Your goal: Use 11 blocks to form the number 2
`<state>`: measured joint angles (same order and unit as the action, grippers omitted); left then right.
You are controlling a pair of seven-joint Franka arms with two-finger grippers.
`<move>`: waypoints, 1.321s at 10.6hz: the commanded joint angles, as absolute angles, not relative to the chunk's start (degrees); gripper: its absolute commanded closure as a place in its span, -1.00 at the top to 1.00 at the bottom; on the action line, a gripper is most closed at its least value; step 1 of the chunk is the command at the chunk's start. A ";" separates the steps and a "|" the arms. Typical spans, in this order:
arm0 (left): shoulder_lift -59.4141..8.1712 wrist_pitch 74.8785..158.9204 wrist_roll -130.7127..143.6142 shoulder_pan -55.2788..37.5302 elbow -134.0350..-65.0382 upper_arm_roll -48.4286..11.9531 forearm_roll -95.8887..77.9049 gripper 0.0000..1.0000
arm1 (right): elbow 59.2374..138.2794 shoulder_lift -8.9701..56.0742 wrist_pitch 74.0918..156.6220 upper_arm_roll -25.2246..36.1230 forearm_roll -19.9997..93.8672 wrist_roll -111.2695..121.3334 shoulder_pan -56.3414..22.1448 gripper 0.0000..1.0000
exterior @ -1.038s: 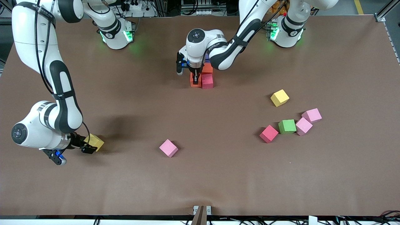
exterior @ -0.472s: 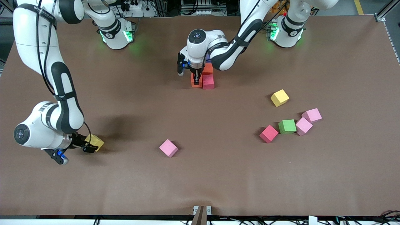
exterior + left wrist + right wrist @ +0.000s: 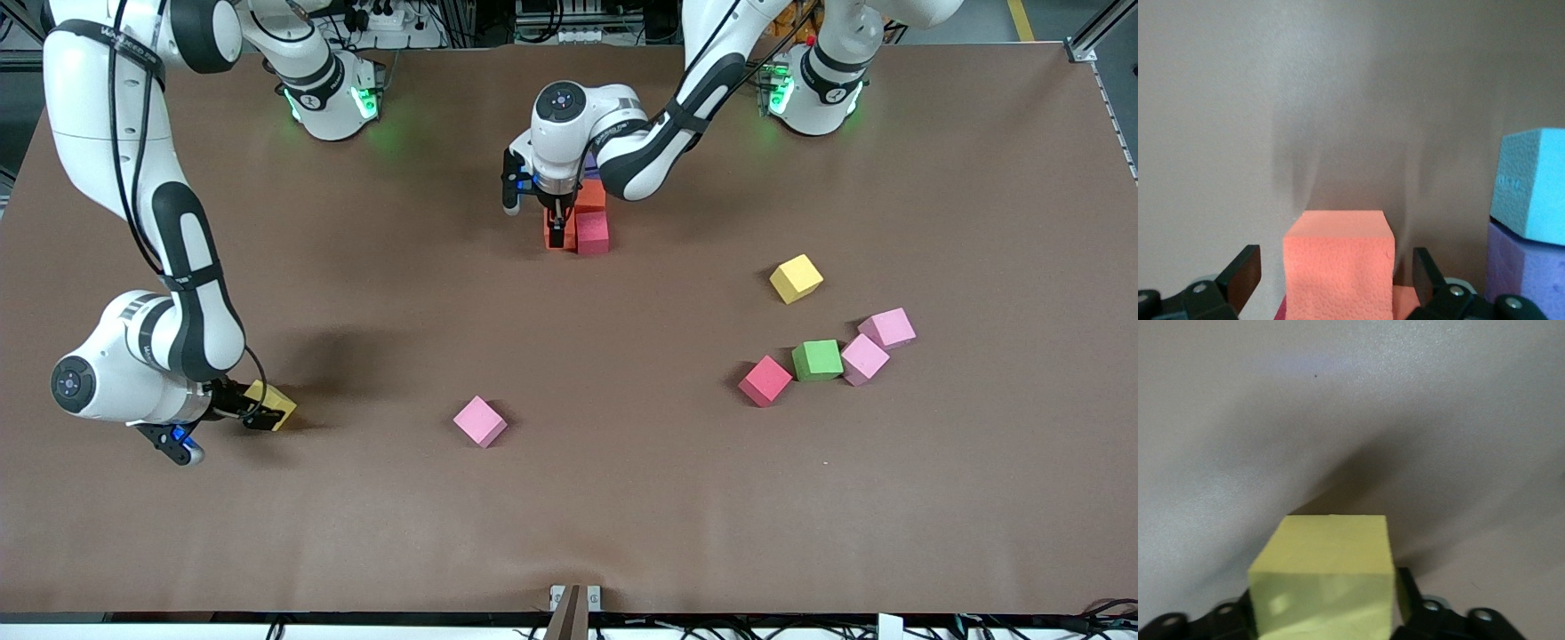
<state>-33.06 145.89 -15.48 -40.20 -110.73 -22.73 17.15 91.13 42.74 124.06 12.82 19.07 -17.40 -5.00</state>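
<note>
At the right arm's end of the brown table (image 3: pixel 373 516), I see the right gripper (image 3: pixel 260 407) down at the surface with its fingers open around a yellow foam cube (image 3: pixel 272 401) and just starting to close; the right wrist view shows that yellow cube (image 3: pixel 1325 577) between the pads, not yet gripped.

Next comes a lone pink foam cube (image 3: pixel 480 421), nearer the front camera.

Around mid-table, close to the bases, my left gripper (image 3: pixel 557 233) stands over a small cluster: an orange foam cube (image 3: pixel 551 238) with a red foam cube (image 3: pixel 591 232) touching it. In the left wrist view the fingers (image 3: pixel 1239 276) stand apart from the orange cube (image 3: pixel 1338 263), released, with a light blue foam cube (image 3: pixel 1530 183) and a purple foam cube (image 3: pixel 1528 267) beside it.

Toward the left arm's end lie a second yellow cube (image 3: pixel 796 278), a second red cube (image 3: pixel 765 380), a green foam cube (image 3: pixel 817 360) and two pink cubes (image 3: pixel 864 358) (image 3: pixel 887 328).

No containers are on the table.
</note>
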 commanded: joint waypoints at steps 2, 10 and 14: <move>-28.14 145.72 -12.22 -39.46 -111.09 -24.35 13.02 1.00 | 90.97 42.63 123.84 13.62 19.95 -16.79 -5.80 -0.14; -23.47 122.29 -12.13 -18.67 -95.91 -24.08 5.27 1.00 | 98.95 27.53 123.22 12.92 16.79 -4.50 -13.61 -0.13; -23.64 120.68 -12.04 -2.59 -96.59 -23.99 5.27 1.00 | 104.40 21.02 123.75 12.83 16.79 4.26 -19.24 -0.12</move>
